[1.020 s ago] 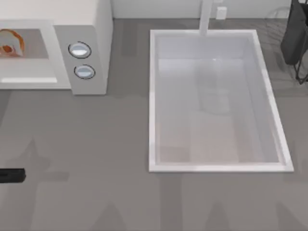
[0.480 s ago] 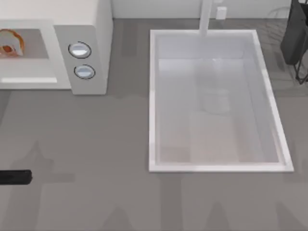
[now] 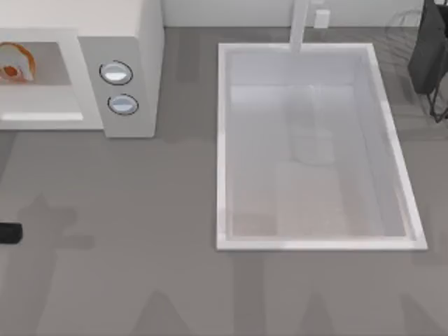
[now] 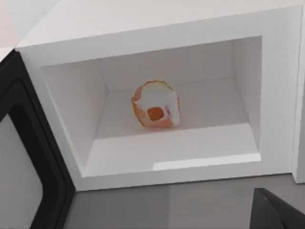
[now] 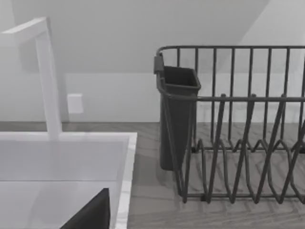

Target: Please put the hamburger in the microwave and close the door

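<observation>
The hamburger already sits on the floor of the microwave cavity, upright and near the middle, touching neither side wall. So the first half of the task looks done, and the step in hand is judged to be closing the door.

In the left wrist view the door stands swung wide open beside the cavity, its dark inner frame and window facing the camera. In the top view the microwave is at the bench's 10 o'clock and the left end effector at about 8 o'clock, at the very edge, well apart from the appliance; I cannot tell whether its fingers are released or clenched.

The next move probably calls for getting behind the door's free edge and sweeping it round towards the cavity until it seats.

The sink fills the centre and right, its tap at 12 o'clock, and a dish rack with a dark cup at 2 o'clock. Nothing lies between the left end effector and the door. The right arm is parked near the rack.
</observation>
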Motion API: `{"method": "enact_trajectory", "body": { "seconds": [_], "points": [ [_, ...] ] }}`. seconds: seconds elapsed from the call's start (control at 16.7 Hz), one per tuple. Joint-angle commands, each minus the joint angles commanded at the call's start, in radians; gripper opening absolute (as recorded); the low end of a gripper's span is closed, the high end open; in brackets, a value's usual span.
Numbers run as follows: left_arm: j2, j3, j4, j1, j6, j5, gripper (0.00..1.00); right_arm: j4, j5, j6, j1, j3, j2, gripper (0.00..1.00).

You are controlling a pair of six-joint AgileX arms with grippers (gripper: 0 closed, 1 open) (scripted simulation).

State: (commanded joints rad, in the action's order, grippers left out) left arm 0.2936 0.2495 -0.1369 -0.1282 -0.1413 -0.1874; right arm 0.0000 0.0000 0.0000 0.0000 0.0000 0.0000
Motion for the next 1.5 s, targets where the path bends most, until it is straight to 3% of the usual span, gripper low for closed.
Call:
{"method": "enact_trajectory", "body": {
  "seconds": [0.96, 1.2, 1.5],
  "points": [
    [1.267, 0.99, -0.543, 1.017, -0.677, 0.742, 0.0, 0.0, 0.0, 0.0, 0.0, 0.0, 0.0, 1.0],
    [1.441, 1.126, -0.617, 1.156, -0.769, 0.843, 0.0, 0.0, 0.0, 0.0, 0.0, 0.0, 0.0, 1.0],
    [1.471, 1.149, -0.63, 1.18, -0.785, 0.861, 0.0, 0.0, 0.0, 0.0, 0.0, 0.0, 0.0, 1.0]
  ]
}}
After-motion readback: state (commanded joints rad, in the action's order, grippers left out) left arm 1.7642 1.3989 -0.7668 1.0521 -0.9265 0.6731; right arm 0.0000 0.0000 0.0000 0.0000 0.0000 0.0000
